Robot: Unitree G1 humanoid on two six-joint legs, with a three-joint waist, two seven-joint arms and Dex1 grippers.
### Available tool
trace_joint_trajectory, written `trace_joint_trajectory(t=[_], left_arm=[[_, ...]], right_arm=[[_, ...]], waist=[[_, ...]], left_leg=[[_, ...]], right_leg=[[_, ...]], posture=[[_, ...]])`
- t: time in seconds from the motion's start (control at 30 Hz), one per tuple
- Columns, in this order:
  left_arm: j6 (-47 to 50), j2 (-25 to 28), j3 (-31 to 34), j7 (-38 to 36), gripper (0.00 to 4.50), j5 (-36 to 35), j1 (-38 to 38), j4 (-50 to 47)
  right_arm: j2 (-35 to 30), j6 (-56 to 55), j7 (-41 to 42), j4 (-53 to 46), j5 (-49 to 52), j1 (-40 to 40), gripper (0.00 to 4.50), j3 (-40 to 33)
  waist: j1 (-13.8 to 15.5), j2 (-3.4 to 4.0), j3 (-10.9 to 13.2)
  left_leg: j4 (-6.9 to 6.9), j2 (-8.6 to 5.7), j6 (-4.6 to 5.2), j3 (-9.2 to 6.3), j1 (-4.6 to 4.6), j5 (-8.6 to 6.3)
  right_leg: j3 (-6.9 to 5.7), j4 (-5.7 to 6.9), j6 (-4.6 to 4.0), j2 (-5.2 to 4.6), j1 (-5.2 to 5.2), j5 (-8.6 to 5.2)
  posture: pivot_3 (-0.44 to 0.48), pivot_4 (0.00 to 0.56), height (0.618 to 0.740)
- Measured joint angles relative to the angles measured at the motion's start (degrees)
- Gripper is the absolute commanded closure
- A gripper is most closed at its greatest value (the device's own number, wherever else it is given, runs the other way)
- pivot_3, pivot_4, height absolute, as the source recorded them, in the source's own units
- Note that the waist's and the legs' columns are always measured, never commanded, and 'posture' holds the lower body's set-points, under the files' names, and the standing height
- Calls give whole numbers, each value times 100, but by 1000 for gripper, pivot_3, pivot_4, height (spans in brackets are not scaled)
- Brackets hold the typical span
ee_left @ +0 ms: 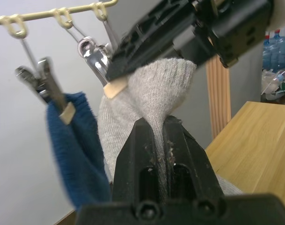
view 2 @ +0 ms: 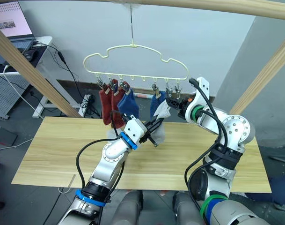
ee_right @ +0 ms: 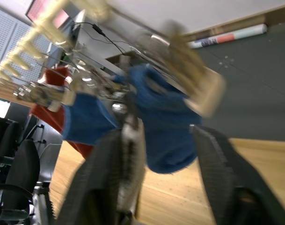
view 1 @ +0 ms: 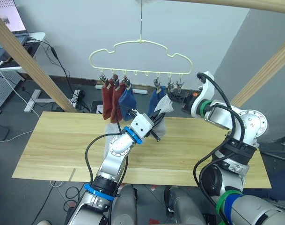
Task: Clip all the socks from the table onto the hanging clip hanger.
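The pale-yellow clip hanger [view 1: 133, 42] hangs over the table [view 1: 53, 150]. Two rust-red socks [view 1: 112, 101] and two blue socks [view 1: 128, 102] [view 1: 155, 101] hang from its clips. My left gripper [view 1: 157, 118] is raised and shut on a light grey sock [ee_left: 156, 89], holding its top edge against a metal clip [ee_left: 93, 54] beside the blue sock [ee_left: 74, 140]. My right gripper [view 1: 177, 97] is at the same clip from the right, open, with its fingers on either side of the clips and a blue sock [ee_right: 165, 117]. A pale grey piece of fabric [view 1: 108, 140] lies on the table, mostly hidden behind my left forearm.
Thick wooden frame beams [view 1: 30, 65] [view 1: 266, 70] slant down on both sides of the table, with a bar across the top. A desk with a laptop [view 1: 11, 18] stands at the back left. Cables lie on the floor behind the table.
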Motion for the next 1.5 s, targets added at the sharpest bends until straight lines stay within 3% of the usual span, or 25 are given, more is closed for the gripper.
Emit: trace_joint_trajectory(t=[0.03,0.1,0.3,0.4,0.53,0.63,0.73,0.77,0.87,1.0,1.13,1.5], left_arm=[[72,0,0,-14,4500,-23,-1,0],[247,-9,1,-99,3914,-123,-7,-2],[932,-28,5,-443,2220,-537,-12,-21],[1567,-19,128,-561,1355,-841,-27,-82],[2223,250,319,-654,153,-1047,-23,-367],[2723,534,365,-807,66,-1264,35,-872],[3261,1002,742,-931,0,-1644,91,-1588],[3364,1102,867,-944,0,-1728,88,-1761],[3851,1366,1231,-940,0,-2182,87,-2422],[4351,1555,1547,-839,0,-2641,103,-2975],[4462,1667,1817,-724,0,-2856,115,-3383],[4343,1706,1790,-641,0,-2862,279,-3569]], right_arm=[[-52,58,44,-49,52,0,700,-9],[-121,205,185,-181,253,-1,39,-184],[-437,332,421,-738,1098,206,0,-439],[-1004,185,700,-1391,1196,1016,0,124],[-1693,-1147,795,-1853,391,1825,0,1478],[-1910,-2294,715,-1886,-462,2132,0,2486],[-1935,-3524,439,-1878,-1432,2398,941,3355],[-1828,-3754,354,-1876,-1591,2441,1278,3446],[-1384,-4309,7,-1805,-1998,2532,1278,3676],[-948,-4791,-276,-1636,-2329,2533,2104,3723],[-627,-5175,-394,-1272,-2539,2461,2104,3725],[-140,-5904,-556,-227,-2992,1872,2104,3714]], waist=[[-26,0,0],[-65,0,0],[-106,1,1],[-105,1,3],[-219,3,6],[-275,4,10],[-282,5,15],[-278,5,15],[-243,3,18],[-186,-1,21],[-157,-2,21],[-75,-2,22]], left_leg=[[-1,0,0,-1,0,0],[-1,0,0,-1,0,0],[-2,2,1,-2,0,0],[-2,0,1,-3,-5,-1],[-1,3,1,1,2,-1],[-4,11,1,0,2,-1],[-8,15,0,2,-2,0],[-8,15,0,2,-3,0],[-7,8,-2,8,-6,0],[-6,7,-2,9,-8,0],[-6,8,-2,8,-7,0],[-8,9,-2,11,-9,0]], right_leg=[[0,0,0,0,0,0],[0,0,0,1,0,0],[0,0,0,3,0,0],[3,-7,5,3,0,-3],[7,-2,6,5,-1,-3],[7,8,6,13,-14,-4],[9,13,8,15,-26,-6],[10,13,9,15,-27,-6],[15,9,11,8,-27,-7],[15,6,11,4,-26,-7],[14,7,11,5,-26,-7],[16,8,11,5,-31,-7]], posture=[[141,270,740],[137,273,740],[124,277,740],[123,281,740],[136,283,740],[140,284,740],[140,284,740],[140,284,740],[174,281,740],[191,278,740],[204,273,740],[229,267,740]])
